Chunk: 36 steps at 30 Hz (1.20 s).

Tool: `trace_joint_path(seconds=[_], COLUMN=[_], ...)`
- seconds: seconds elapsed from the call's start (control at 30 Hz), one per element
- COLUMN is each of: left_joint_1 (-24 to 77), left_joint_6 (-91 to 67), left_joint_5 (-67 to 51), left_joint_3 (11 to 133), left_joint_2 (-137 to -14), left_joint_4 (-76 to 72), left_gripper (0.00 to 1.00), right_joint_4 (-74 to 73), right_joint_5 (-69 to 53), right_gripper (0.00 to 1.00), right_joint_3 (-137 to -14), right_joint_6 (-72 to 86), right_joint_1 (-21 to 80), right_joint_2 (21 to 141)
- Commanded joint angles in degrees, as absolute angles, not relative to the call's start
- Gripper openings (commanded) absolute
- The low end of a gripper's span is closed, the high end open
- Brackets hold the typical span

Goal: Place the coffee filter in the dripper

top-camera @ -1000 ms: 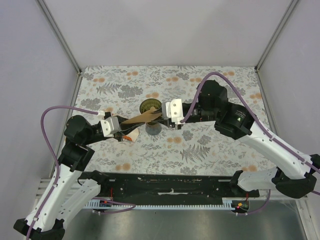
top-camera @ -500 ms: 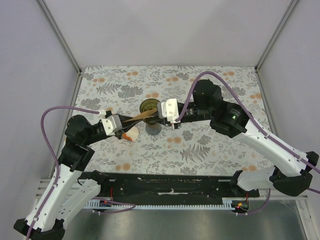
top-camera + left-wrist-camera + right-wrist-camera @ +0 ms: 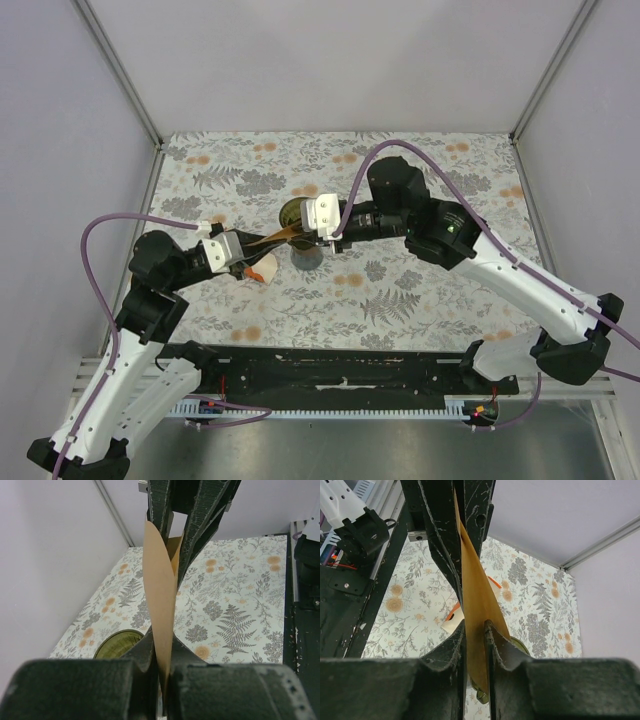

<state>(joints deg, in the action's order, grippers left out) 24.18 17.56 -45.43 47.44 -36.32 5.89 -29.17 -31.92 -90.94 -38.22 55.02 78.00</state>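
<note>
Evidently incomplete: left gripper [image 3: 258, 246] is clamped on the coffee filter [image 3: 278, 237], which hangs on edge in the air, and right gripper [image 3: 300, 233] appears to pinch its far end. Just below, the dripper [image 3: 120, 642] stands unlined; seating is not yet done. Floral table cover [image 3: 430, 300] lies flat; plain lilac walls [image 3: 330, 60] enclose the cell

- Left arm [image 3: 150, 305]: elbow folded by the left side, forearm reaching right, wrist roughly level.
- Left gripper [image 3: 252, 247]: jaws pressed together on the near end of the coffee filter [image 3: 159, 605], which is pinched edge-on between them.
- Right arm [image 3: 480, 255]: runs from its base up and leftward, elbow raised, forearm pointing left.
- Right gripper [image 3: 303, 232]: faces the left gripper nose to nose, tips near each other. Jaws stand narrowly apart, one on either side of the filter's far end; whether they press on it, cannot tell.
</note>
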Motion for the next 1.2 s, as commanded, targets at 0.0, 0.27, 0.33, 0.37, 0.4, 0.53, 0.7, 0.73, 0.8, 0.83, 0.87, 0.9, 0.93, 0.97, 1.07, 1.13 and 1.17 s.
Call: trace_joint_path(seconds=[0.0,0.27,0.33,0.37,0.4,0.53,0.7,0.73,0.8,0.83,0.87,0.9,0.93,0.97,1.07,1.13,1.17], left_joint_1=[24.08,23.73,23.55,23.38,23.38,23.38,23.47,23.47,22.94,22.68,22.68,22.59,22.76,22.85,23.90,25.57,26.45], left_joint_6=[18.02,8.62,7.56,7.04,6.60,6.33,5.62,5.97,6.85,7.20,7.99,8.69,8.88,8.88,10.45,12.47,13.44], left_joint_5=[-46.85,-46.05,-46.41,-45.28,-44.39,-43.77,-41.31,-41.05,-41.39,-41.22,-41.13,-41.22,-41.31,-42.00,-43.77,-42.37,-41.67], left_joint_3=[48.78,48.69,50.26,51.67,53.25,62.20,89.05,95.82,106.22,107.39,106.97,106.53,106.00,105.74,105.73,107.74,109.23], left_joint_2=[-35.68,-35.25,-35.51,-36.12,-36.91,-40.68,-57.61,-62.01,-68.53,-68.90,-68.82,-68.91,-69.52,-70.04,-71.36,-72.07,-72.77], left_joint_4=[3.78,5.26,9.12,10.97,13.68,24.67,47.58,55.03,61.42,60.83,60.04,60.03,60.03,60.29,60.29,61.51,62.57], left_gripper=[0.02,0.55,0.64,0.67,0.68,0.71,0.65,0.63,0.61,0.61,0.62,0.62,0.62,0.61,0.57,0.58,0.59], right_joint_4=[-27.60,-28.12,-28.56,-28.83,-29.00,-29.62,-30.50,-30.67,-31.11,-31.64,-31.81,-32.25,-32.60,-32.69,-32.87,-33.31,-33.57], right_joint_5=[-30.15,-20.41,-17.33,-15.75,-14.86,-11.00,-8.88,-9.22,-10.28,-11.24,-12.21,-13.09,-14.57,-15.46,-16.35,-16.17,-16.17], right_gripper=[0.21,0.00,0.00,0.00,0.00,0.00,0.00,0.00,0.00,0.00,0.00,0.00,0.00,0.00,0.00,0.00,0.00], right_joint_3=[-92.99,-88.86,-87.72,-87.28,-86.93,-86.13,-86.75,-86.84,-86.92,-87.01,-87.01,-87.01,-87.10,-87.01,-87.01,-87.01,-87.27], right_joint_6=[-39.20,-44.11,-46.31,-47.36,-48.50,-52.37,-57.03,-57.56,-58.27,-58.45,-58.62,-58.62,-58.45,-58.27,-57.40,-56.95,-56.69], right_joint_1=[55.11,55.20,55.20,55.20,55.20,55.46,56.07,56.16,56.25,56.08,56.16,55.99,56.07,56.16,56.16,56.16,56.08], right_joint_2=[78.31,76.03,75.41,75.15,74.80,74.36,74.71,74.79,74.45,74.10,73.83,73.39,73.13,72.86,72.69,73.21,73.56])
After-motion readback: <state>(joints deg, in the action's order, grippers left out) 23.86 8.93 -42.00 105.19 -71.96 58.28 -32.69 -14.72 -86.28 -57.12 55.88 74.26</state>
